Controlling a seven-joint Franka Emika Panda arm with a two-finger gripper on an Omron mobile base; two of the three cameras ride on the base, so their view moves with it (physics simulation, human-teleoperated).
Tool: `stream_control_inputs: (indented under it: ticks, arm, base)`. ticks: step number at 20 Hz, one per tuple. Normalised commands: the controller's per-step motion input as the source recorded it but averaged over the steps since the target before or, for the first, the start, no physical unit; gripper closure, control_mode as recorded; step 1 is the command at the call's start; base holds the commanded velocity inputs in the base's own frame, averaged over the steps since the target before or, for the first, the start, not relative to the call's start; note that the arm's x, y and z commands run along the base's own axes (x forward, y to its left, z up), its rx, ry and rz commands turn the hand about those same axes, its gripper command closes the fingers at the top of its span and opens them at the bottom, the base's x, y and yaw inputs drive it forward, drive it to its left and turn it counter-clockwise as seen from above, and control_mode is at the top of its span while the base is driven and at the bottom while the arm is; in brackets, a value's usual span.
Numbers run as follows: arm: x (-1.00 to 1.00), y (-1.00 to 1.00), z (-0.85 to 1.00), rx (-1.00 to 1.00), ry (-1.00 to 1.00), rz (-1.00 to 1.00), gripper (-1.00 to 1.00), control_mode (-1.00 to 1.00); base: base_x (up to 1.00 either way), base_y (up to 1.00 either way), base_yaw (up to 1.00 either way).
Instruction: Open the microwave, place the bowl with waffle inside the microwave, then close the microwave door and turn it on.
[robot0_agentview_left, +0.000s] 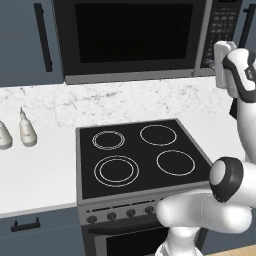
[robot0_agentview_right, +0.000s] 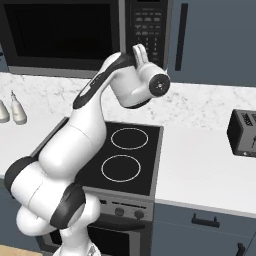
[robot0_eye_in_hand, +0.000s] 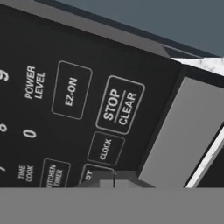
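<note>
The microwave (robot0_agentview_left: 135, 37) door (robot0_agentview_left: 131, 35) is seen closed, so pressing start is judged the step in hand. The keypad (robot0_eye_in_hand: 83, 118) lies just ahead of the gripper (robot0_eye_in_hand: 113, 180), whose jaws look pressed together. START should be pressed squarely, STOP/CLEAR (robot0_eye_in_hand: 120, 106) avoided.

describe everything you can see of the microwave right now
The microwave is a wide black box with a grey lower strip, mounted above the stove between blue-grey cabinets. Its door with the dark window is closed. The keypad sits on its right side; the hand view reads EZ-ON, STOP CLEAR, CLOCK and POWER LEVEL. The gripper is right at the keypad; contact cannot be told.
</note>
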Motion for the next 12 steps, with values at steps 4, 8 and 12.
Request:
stream_control_inputs:
  ticks: [4,8,12]
  arm:
    - [0.86,0.08,-0.05,0.01,0.00,0.02,1.00,-1.00]
    - [1.00,0.41,-0.23,0.00,0.02,0.00,1.00,-1.00]
    - [1.00,0.66,-0.52,0.00,0.00,0.00,1.00,-1.00]
  base:
    - [0.00,0.00,0.00]
    - [0.00,0.00,0.00]
    - [0.00,0.00,0.00]
